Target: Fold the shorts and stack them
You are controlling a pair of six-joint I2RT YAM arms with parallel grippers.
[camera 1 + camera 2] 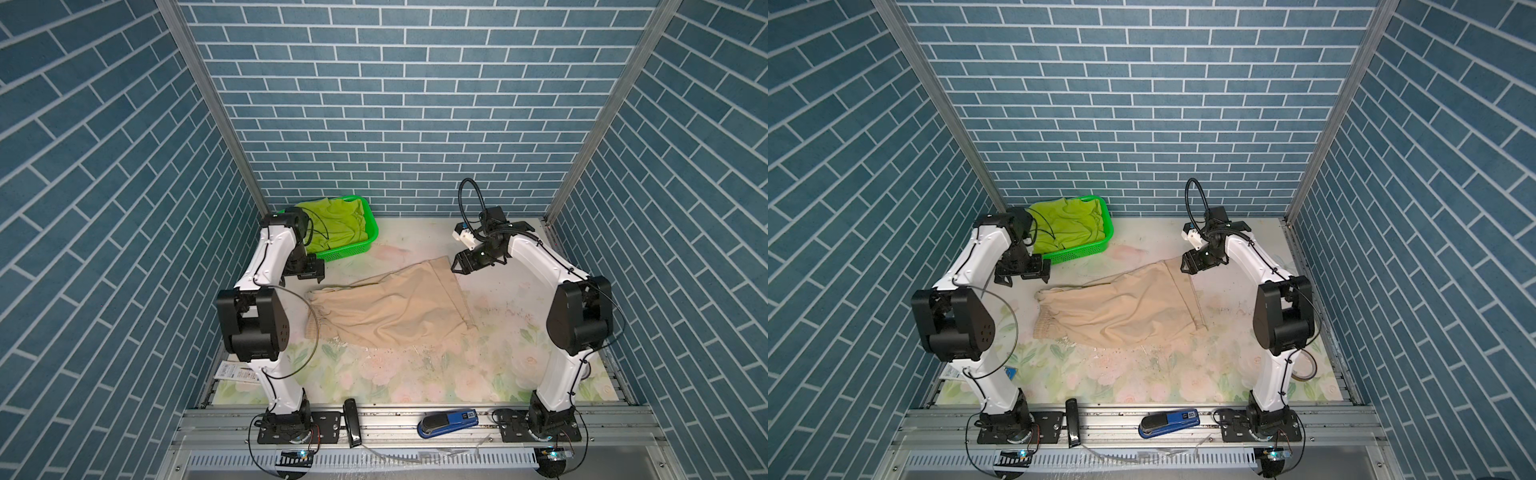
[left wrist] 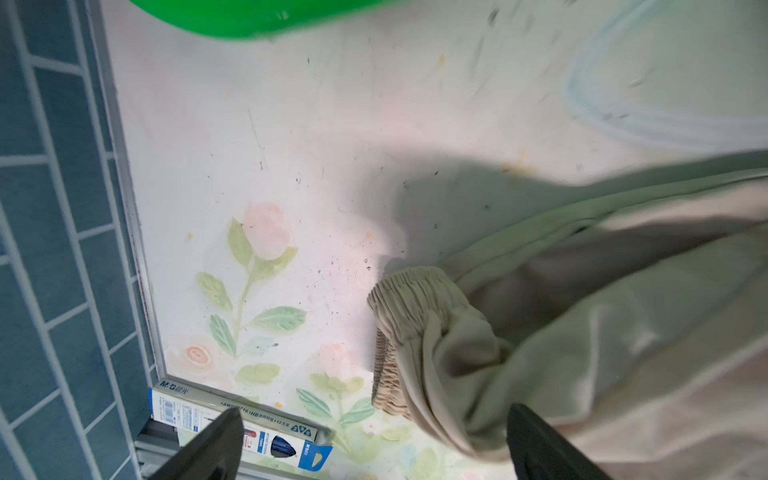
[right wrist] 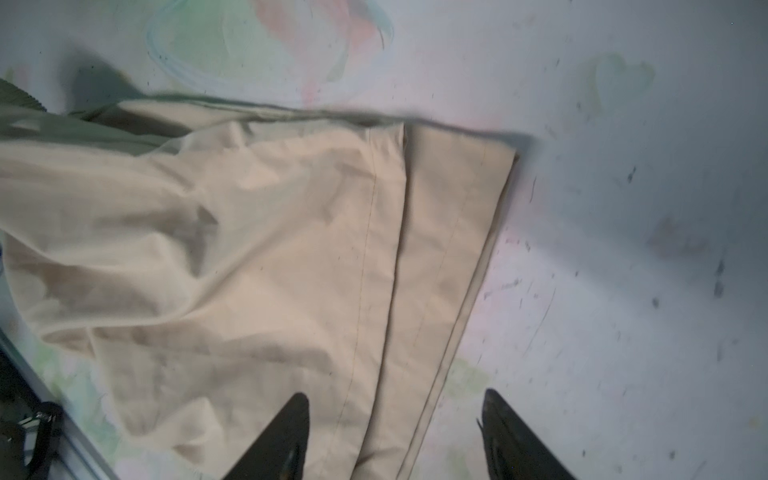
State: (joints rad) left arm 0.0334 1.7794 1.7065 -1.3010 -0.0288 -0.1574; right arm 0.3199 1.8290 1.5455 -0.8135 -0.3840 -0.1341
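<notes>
The beige shorts [image 1: 386,307] [image 1: 1121,307] lie spread on the flowered table, with the elastic waistband [image 2: 415,299] at the left and the leg hems [image 3: 453,232] at the back right. My left gripper [image 1: 312,275] [image 1: 1025,279] [image 2: 376,411] hangs open just behind the waistband's far corner, holding nothing. Over the far hem corner my right gripper [image 1: 459,266] [image 1: 1187,264] [image 3: 395,395] is open too, one finger above the cloth and one above bare table. The lime green shorts [image 1: 332,224] [image 1: 1067,222] lie crumpled in the basket.
The bright green basket [image 1: 349,249] [image 1: 1084,251] [image 2: 249,16] stands at the back left, close behind my left arm. A pencil box [image 2: 232,419] lies at the table's left edge. A blue stapler [image 1: 448,420] and a black bar [image 1: 352,422] rest on the front rail.
</notes>
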